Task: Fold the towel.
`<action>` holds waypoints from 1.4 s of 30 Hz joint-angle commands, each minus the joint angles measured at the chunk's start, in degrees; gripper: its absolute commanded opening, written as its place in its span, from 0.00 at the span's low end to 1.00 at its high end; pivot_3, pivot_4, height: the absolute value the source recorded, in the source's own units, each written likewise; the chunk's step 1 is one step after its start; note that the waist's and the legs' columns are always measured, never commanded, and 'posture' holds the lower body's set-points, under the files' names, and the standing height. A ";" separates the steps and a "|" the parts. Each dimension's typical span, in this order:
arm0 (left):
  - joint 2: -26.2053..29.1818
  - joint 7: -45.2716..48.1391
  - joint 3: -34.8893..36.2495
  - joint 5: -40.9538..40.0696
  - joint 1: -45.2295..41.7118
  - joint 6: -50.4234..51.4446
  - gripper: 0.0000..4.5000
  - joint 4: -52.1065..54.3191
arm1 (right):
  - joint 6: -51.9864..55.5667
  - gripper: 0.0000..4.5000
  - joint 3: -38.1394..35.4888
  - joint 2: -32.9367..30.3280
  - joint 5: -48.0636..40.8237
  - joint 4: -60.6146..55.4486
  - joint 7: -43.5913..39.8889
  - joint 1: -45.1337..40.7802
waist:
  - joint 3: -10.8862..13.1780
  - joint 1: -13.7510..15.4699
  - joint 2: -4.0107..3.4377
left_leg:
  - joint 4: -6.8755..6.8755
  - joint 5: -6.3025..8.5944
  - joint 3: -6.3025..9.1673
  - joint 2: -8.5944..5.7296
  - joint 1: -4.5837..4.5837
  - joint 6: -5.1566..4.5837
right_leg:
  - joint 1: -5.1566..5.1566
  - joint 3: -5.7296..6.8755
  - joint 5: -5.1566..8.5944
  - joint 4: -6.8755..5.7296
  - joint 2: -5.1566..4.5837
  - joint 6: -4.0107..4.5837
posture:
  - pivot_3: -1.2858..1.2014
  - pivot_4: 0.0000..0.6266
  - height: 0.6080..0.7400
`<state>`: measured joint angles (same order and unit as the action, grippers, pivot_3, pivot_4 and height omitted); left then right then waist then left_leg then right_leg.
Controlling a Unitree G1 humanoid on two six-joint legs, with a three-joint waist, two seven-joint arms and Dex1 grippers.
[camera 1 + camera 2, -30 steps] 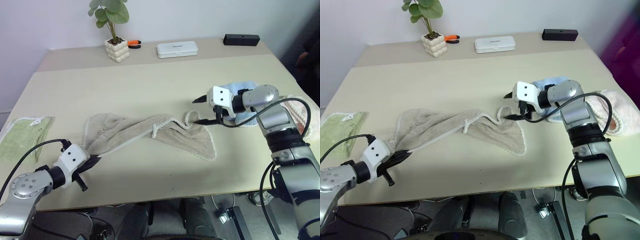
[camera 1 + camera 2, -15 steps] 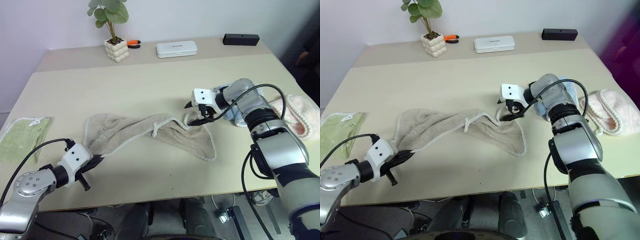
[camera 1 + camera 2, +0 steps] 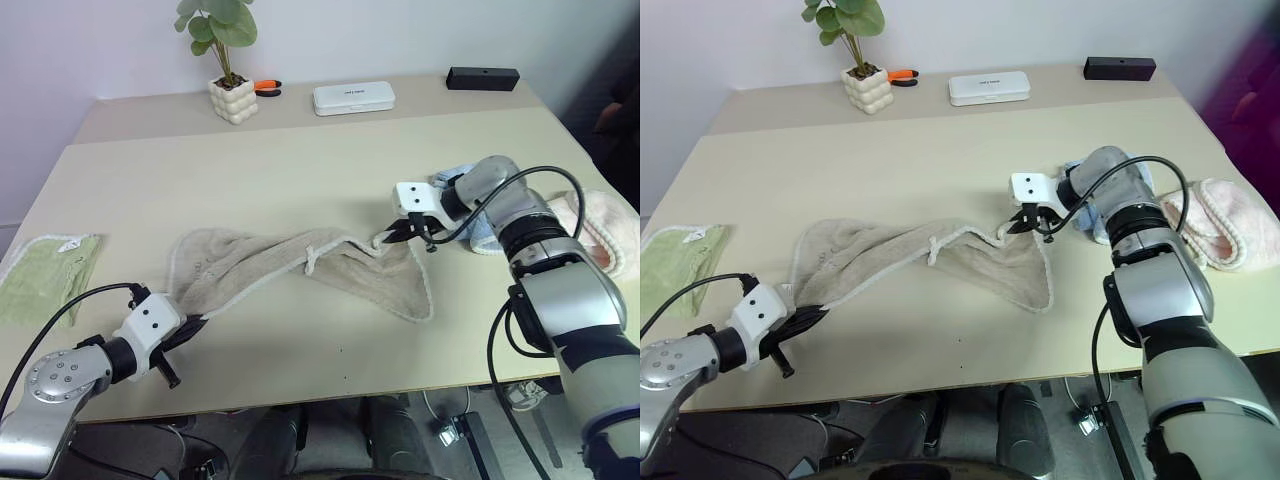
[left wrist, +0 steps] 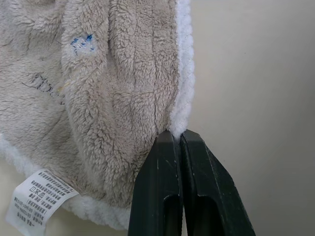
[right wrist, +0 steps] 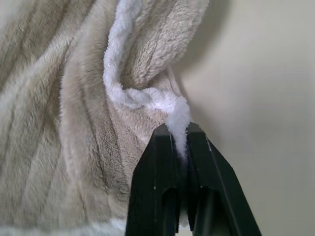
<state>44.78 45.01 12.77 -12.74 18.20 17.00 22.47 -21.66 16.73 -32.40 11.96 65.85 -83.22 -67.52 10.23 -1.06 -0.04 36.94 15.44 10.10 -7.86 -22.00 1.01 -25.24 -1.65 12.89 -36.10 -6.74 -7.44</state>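
The beige-grey towel (image 3: 300,265) lies crumpled and stretched across the middle of the table, its whitish edging showing along the folds. At its near left corner my left gripper (image 3: 192,326) is shut on the towel's edge, and the left wrist view shows the edging (image 4: 183,98) pinched between the black fingers (image 4: 165,162), with the white tag (image 4: 37,194) beside them. My right gripper (image 3: 390,236) is shut on the towel's far right corner, where the white edging (image 5: 178,118) sits clamped between its fingers (image 5: 199,147).
A pale green cloth (image 3: 40,275) lies at the table's left edge. A light blue cloth (image 3: 470,205) and a pink one (image 3: 600,225) sit by my right arm. At the back stand a potted plant (image 3: 228,60), a white case (image 3: 353,97) and a black box (image 3: 483,78).
My right gripper came down onto the towel's right corner and shut on its edging; before, it stood open. The left gripper kept its hold and place.
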 commanded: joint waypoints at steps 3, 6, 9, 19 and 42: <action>-0.37 -0.91 2.69 -0.80 -3.36 -1.39 0.00 -1.18 | 1.28 0.02 -6.01 -2.76 -5.27 -11.80 4.61 4.64 | 0.00 0.10 0.00 | 0.01 0.00 -0.01 0.00 0.00 0.00 | 0.01 0.00 0.00 -0.01 0.00 0.00 | 0.52 0.24 1.00; -1.82 -2.38 4.83 -3.20 -7.60 -0.86 0.00 -2.58 | 2.61 0.02 -8.12 -3.37 -5.83 -16.30 10.37 6.19 | 0.01 0.25 0.00 | 0.03 0.00 0.00 0.00 -0.01 0.00 | -0.01 -0.01 0.00 -0.03 -0.01 0.00 | 0.52 0.24 1.00; -2.50 -10.00 6.26 -2.10 -27.60 -1.92 0.00 -14.65 | 1.36 0.02 -9.57 -4.21 -1.90 -13.04 25.91 -0.06 | 0.06 0.72 0.00 | 0.05 -0.04 0.04 0.00 0.00 0.06 | 0.00 0.01 -0.03 -0.08 0.00 0.04 | 0.52 0.24 1.00; 0.93 -20.74 4.79 4.77 -72.72 -16.17 0.00 -53.98 | -4.05 0.02 -11.56 -3.87 -1.04 -3.56 44.17 -16.22 | 0.09 -1.58 0.12 | 0.02 -0.16 -0.23 0.23 -0.35 0.39 | -0.39 0.25 -0.36 0.08 0.10 0.18 | 0.52 0.24 1.00; 5.63 11.66 29.81 -16.86 10.07 12.34 0.00 4.50 | 40.59 0.02 -15.80 -22.66 -31.68 -69.76 2.75 40.25 | 0.15 0.42 0.06 | 0.18 0.32 -1.13 0.65 0.49 -0.21 | 0.14 0.18 -0.36 0.26 0.05 0.44 | 0.52 0.24 1.00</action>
<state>50.29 56.40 39.44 -28.31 27.83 28.07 25.17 17.56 3.33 -54.02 -17.77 -1.17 -80.68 -27.19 10.38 -0.64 0.02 37.12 15.77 8.87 -7.10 -21.41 0.79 -24.90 -1.40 12.56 -35.73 -6.69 -6.98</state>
